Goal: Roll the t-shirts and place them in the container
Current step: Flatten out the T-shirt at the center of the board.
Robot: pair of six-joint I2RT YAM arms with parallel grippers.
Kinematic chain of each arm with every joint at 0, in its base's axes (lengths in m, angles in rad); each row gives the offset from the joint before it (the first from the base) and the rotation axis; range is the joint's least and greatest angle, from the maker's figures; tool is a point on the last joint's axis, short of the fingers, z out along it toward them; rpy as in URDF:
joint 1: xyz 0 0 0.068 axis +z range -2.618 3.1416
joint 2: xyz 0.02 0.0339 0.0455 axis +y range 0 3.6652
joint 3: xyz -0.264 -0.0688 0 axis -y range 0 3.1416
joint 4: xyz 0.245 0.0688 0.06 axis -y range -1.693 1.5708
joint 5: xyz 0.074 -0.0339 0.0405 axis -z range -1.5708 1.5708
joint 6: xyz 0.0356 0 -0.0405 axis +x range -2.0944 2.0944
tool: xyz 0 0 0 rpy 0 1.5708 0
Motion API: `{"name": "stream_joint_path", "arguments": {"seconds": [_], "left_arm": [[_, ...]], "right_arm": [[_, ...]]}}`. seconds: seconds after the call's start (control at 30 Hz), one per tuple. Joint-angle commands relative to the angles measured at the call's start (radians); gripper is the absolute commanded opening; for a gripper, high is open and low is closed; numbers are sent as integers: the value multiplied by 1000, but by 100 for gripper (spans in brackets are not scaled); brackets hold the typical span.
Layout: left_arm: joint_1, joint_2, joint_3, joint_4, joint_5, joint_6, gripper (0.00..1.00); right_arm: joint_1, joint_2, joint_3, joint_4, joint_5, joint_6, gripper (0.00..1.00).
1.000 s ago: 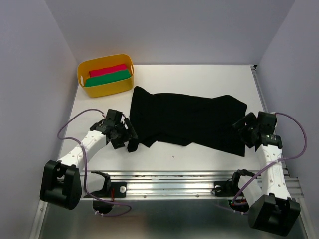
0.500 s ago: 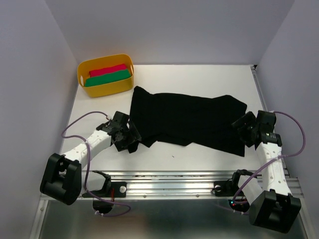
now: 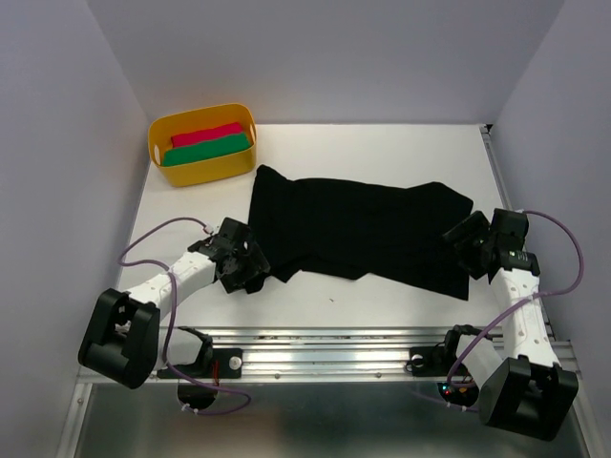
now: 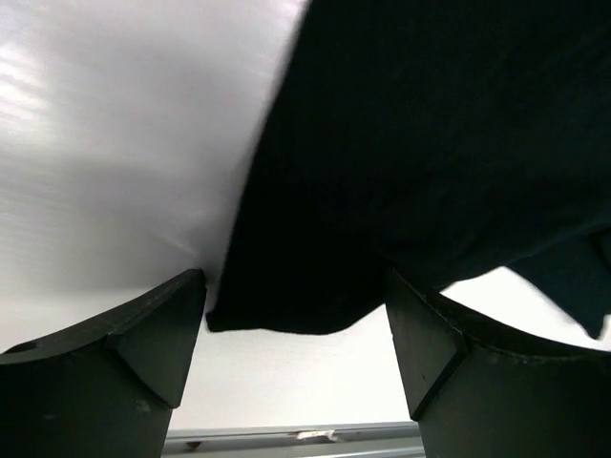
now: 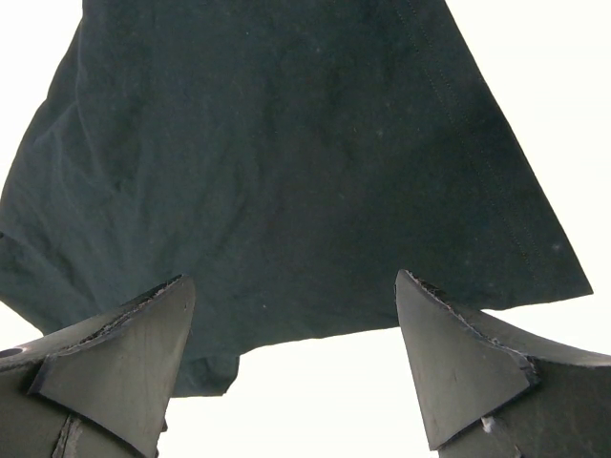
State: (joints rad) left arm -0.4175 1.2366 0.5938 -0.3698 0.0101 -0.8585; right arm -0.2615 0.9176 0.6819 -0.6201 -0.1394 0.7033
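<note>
The left claw (image 3: pixel 250 271) is edging rightward, jaws wide, now straddling the lower-left corner of the black t-shirt (image 3: pixel 353 224), which is lying spread across the counter (image 3: pixel 382 153) mid-frame. The right claw (image 3: pixel 465 250), equally open, is waiting at the right hem, so a two-sided grip seems imminent.

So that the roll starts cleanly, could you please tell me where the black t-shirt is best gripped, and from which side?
Probably the near edge of the black t-shirt, at both ends, coming from the arms' side. It lies flat and spread sideways, so only its thin edge offers a pinch, and the left pincer and right pincer face it, open.
</note>
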Motion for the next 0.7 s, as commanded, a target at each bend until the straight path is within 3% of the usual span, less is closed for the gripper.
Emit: {"name": "stream_joint_path", "arguments": {"seconds": [0.0, 0.1, 0.17, 0.2, 0.27, 0.43, 0.67], "left_arm": [[-9, 20, -23, 116, 51, -22, 84], [-10, 47, -20, 188, 90, -17, 74], [-10, 61, 18, 201, 102, 9, 60], [-10, 66, 37, 195, 100, 19, 35], [-10, 58, 107, 186, 79, 41, 0], [-7, 41, 285, 111, 42, 85, 0], [3, 29, 399, 94, 65, 92, 0]], "right_arm": [[-5, -10, 33, 31, -8, -16, 91], [-5, -6, 22, 23, -11, -13, 91], [-5, 1, 19, 14, -14, -8, 92], [-5, 6, 18, 10, -14, -8, 92], [-5, 18, 15, -1, -19, -1, 93], [-5, 52, -13, -35, -38, 15, 94], [-5, 44, -82, -95, -34, 76, 94]]}}
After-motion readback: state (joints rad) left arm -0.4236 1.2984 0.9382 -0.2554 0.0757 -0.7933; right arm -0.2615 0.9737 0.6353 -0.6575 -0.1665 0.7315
